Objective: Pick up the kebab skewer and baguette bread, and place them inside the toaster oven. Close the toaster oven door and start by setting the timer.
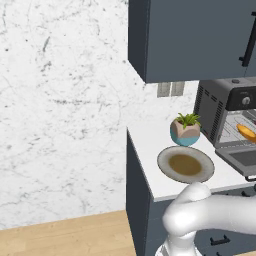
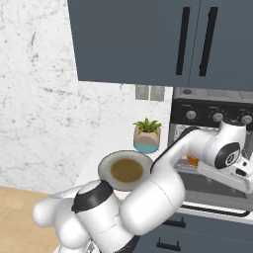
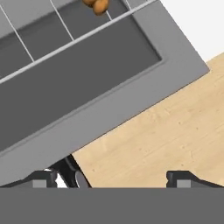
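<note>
The toaster oven [image 1: 220,107] stands at the counter's right end with its drop-down door [image 1: 242,159] lying open. The golden-orange baguette bread [image 1: 246,131] lies on the wire rack inside. In the hand view an orange-brown lump [image 3: 97,5] rests on the rack [image 3: 26,48] at the top edge; I cannot tell whether it is loaf or kebab skewer. My gripper [image 3: 113,178] hangs open over the front lip of the door [image 3: 131,103], with nothing between its fingers. In the right base view the hand [image 2: 228,154] sits in front of the oven [image 2: 212,113], above the door.
A round plate [image 1: 172,172] with a brown centre lies bare on the white counter left of the oven. A small potted plant [image 1: 185,129] stands behind it. Dark wall cabinets [image 1: 195,40] hang above. Wooden floor [image 3: 170,131] shows below the door's edge.
</note>
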You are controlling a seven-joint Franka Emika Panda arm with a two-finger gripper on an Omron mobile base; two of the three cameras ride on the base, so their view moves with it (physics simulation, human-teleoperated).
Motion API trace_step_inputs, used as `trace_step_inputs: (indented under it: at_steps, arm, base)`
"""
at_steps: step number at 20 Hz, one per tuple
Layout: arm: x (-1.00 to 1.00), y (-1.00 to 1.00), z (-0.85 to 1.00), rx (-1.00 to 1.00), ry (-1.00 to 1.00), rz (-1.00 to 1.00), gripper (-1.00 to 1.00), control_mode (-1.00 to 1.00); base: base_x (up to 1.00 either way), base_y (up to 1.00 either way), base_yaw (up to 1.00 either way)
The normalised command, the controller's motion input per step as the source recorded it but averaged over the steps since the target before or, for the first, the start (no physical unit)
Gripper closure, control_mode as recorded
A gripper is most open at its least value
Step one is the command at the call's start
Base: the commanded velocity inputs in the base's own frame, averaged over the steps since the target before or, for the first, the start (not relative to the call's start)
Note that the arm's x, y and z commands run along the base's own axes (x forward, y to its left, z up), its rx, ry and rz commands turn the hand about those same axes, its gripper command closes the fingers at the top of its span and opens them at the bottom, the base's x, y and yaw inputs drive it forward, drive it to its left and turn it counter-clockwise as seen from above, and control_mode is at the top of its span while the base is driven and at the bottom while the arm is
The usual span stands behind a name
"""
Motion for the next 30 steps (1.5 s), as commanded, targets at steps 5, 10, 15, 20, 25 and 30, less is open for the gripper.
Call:
trace_step_inputs:
  at_steps: [5, 10, 15, 20, 25, 30]
  arm:
    - [0.09, 0.02, -0.38, 0.0, -0.01, -0.18, -1.0, -1.0]
    - [0.32, 0.02, -0.2, 0.0, 0.0, -0.12, -1.0, -1.0]
    - [0.31, 0.0, -0.21, 0.0, 0.0, -0.1, -1.0, -1.0]
    - [0.29, 0.0, -0.2, 0.0, 0.0, -0.09, -1.0, -1.0]
    - [0.36, 0.0, 0.0, 0.0, 0.0, -0.08, -1.0, -1.0]
    - [0.39, 0.0, 0.02, 0.04, 0.0, -0.11, -1.0, -1.0]
  base:
    - [0.0, 0.0, 0.0]
    - [0.0, 0.0, 0.0]
    - [0.0, 0.0, 0.0]
    - [0.0, 0.0, 0.0]
    - [0.0, 0.0, 0.0]
    - [0.0, 0.0, 0.0]
